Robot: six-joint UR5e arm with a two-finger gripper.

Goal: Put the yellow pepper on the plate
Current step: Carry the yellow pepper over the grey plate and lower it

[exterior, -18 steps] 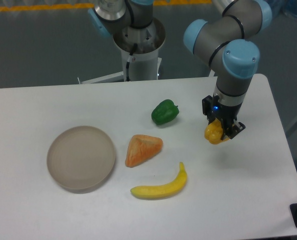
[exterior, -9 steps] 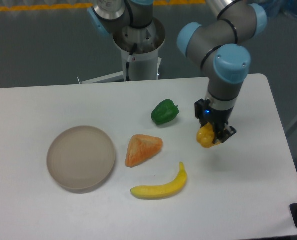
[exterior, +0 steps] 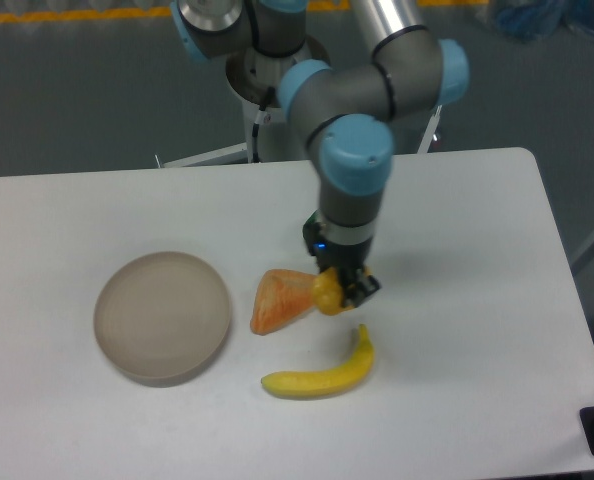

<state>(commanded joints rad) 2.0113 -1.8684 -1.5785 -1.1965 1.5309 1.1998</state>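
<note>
The yellow pepper [exterior: 326,293] was pinched tight in the gripper [exterior: 335,291] and held up in the air, just above the orange-pink wedge [exterior: 280,299]. It was likely kept high so nothing got bumped. The plate [exterior: 163,314] sat bare, well apart on the left.

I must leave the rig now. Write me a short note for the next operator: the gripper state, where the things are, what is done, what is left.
Gripper: shut on the yellow pepper, held above the table.
Position: beside the right tip of the orange-pink wedge, just above the banana.
Plate: at the left of the table, nothing on it.
Done: pepper picked up and carried part of the way.
Left: carry it left past the wedge to over the plate, lower, release.
</note>
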